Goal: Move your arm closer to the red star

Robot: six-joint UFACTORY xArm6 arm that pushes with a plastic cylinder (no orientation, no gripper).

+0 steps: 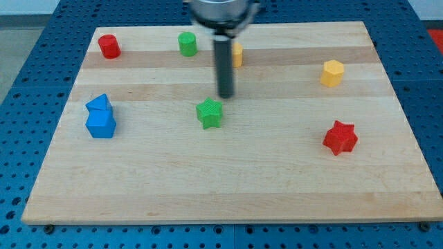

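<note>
My tip [226,95] rests on the wooden board [228,187], a bare rod with nothing to grasp, just above and right of the green star [210,113]. The red star [340,137] lies well apart, toward the view's lower right of my tip. Two blue blocks [101,117] sit far to its left.

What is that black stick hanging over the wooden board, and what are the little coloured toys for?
The stick is the end of a robot arm. It has no hand, so it holds nothing; it only pushes blocks with my tip. One camera looks down at a wooden board. My tip is just above the green star. The red star, where the arm should go, sits far to the view's right. Also there: two blue blocks touching at the left, a red cylinder, a green cylinder, a yellow block half hidden behind the stick, and a yellow hexagon.
</note>
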